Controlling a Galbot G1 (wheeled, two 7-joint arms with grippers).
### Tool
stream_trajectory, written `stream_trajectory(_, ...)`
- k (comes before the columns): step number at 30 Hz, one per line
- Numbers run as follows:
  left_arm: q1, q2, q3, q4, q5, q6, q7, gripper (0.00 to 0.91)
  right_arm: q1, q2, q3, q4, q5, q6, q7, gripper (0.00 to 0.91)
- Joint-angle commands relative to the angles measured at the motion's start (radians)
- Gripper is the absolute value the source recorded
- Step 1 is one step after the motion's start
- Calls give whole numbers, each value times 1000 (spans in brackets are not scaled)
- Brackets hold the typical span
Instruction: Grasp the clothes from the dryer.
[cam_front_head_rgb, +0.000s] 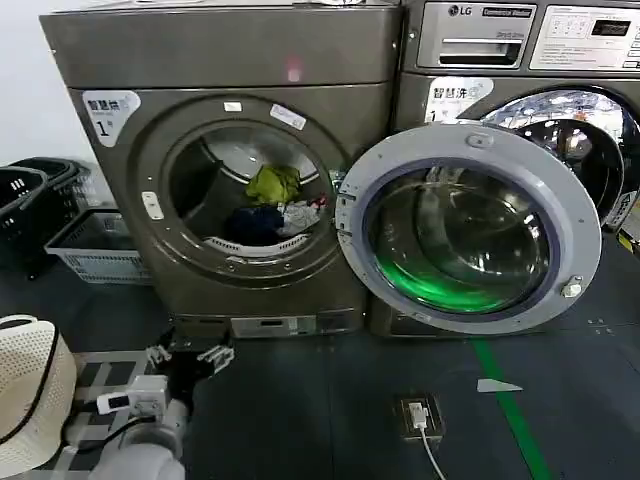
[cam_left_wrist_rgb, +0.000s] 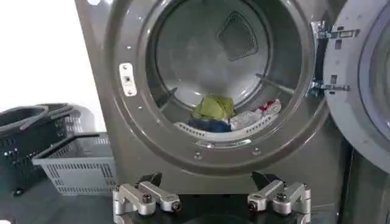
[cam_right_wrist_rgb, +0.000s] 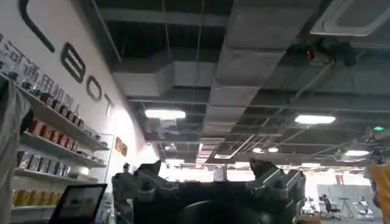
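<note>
The bronze-grey dryer (cam_front_head_rgb: 210, 60) stands at the left with its grey-rimmed glass door (cam_front_head_rgb: 468, 228) swung open to the right. In the drum lie the clothes (cam_front_head_rgb: 272, 205): a yellow-green piece on top, a dark navy one below, a white one with red marks beside it. The left wrist view shows the same heap of clothes (cam_left_wrist_rgb: 228, 114) through the dryer's porthole rim (cam_left_wrist_rgb: 131, 122). My left gripper (cam_front_head_rgb: 190, 355) hovers low in front of the dryer's base, open and empty (cam_left_wrist_rgb: 212, 204). My right gripper (cam_right_wrist_rgb: 207, 182) points up at a ceiling, open and holding nothing.
A second machine with a silver LG panel (cam_front_head_rgb: 520, 40) stands behind the open door. Grey and dark laundry baskets (cam_front_head_rgb: 95, 245) sit on the floor left of the dryer. A floor socket with a cable (cam_front_head_rgb: 418, 415) and a green floor line (cam_front_head_rgb: 515, 415) lie to the right.
</note>
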Motion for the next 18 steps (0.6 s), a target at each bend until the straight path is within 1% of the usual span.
stream_trajectory(1, -2, 0, 1, 3, 3, 49, -1, 907, -1, 2, 5, -2, 24, 8, 14, 907)
stream_trajectory(18, -4, -12, 10, 13, 3, 49, 6, 907, -9, 5, 18, -16, 28, 11, 15, 907)
